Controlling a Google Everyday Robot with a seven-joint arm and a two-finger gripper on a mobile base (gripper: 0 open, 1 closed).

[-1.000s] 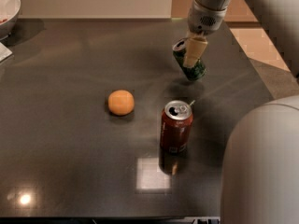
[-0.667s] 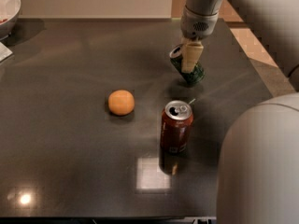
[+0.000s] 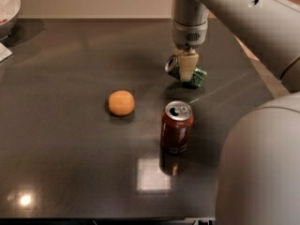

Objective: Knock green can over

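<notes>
The green can [image 3: 199, 77] lies tipped on the dark table [image 3: 70, 144] at the back right. Its silver top [image 3: 171, 63] points left and its green body shows to the right of the gripper. My gripper [image 3: 187, 67] hangs straight down from the arm's wrist [image 3: 189, 32], right in front of the can's middle and in contact with it. The gripper hides the middle of the can.
A red-brown can [image 3: 176, 127] stands upright in front of the green can, a short gap away. An orange [image 3: 121, 102] lies to its left. A white bowl [image 3: 8, 6] sits at the far left corner. My arm's large grey body [image 3: 262, 163] fills the right foreground.
The gripper has moved left across the table. The green can has gone from leaning under the gripper to lying tipped with its top to the left.
</notes>
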